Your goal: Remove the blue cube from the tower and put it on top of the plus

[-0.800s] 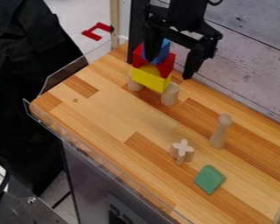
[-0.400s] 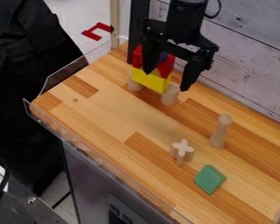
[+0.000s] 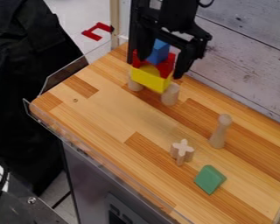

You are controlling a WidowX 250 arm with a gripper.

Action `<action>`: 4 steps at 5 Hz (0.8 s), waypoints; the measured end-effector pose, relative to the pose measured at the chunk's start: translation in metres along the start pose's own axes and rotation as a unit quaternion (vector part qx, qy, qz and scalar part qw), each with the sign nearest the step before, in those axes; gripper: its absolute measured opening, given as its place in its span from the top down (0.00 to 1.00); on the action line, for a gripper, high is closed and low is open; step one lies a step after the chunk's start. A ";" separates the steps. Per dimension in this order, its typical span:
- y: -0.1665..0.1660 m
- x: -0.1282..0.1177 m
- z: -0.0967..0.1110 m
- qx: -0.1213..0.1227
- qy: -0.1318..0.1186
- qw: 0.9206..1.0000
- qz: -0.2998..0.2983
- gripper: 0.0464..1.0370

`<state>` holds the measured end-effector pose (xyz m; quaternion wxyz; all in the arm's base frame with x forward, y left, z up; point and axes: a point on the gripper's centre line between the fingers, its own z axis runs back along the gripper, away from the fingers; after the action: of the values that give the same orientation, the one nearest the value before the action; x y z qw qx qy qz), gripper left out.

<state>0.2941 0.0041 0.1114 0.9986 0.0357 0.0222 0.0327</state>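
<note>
Blue cube [image 3: 158,52] sits uppermost on the red block [image 3: 166,65], above the yellow block [image 3: 149,80] and wooden cylinders [image 3: 170,95], so it should lift off without unstacking the rest. Plus [image 3: 181,151] stands apart on the counter [image 3: 107,105], cross face up, likely a small but level seat. Gripper [image 3: 161,66] points down at the tower, fingers spread about the cube, no pinch evident

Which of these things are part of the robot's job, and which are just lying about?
Job:
- blue cube, atop the tower
- wooden plus, its destination
- gripper, at the tower

Just lying about:
- green block
- wooden peg
</note>
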 end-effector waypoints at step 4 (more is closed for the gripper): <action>0.042 0.017 0.004 0.000 0.001 1.000 -0.019 0.04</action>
<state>0.3086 0.0467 0.1180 0.9990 0.0355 0.0239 0.0141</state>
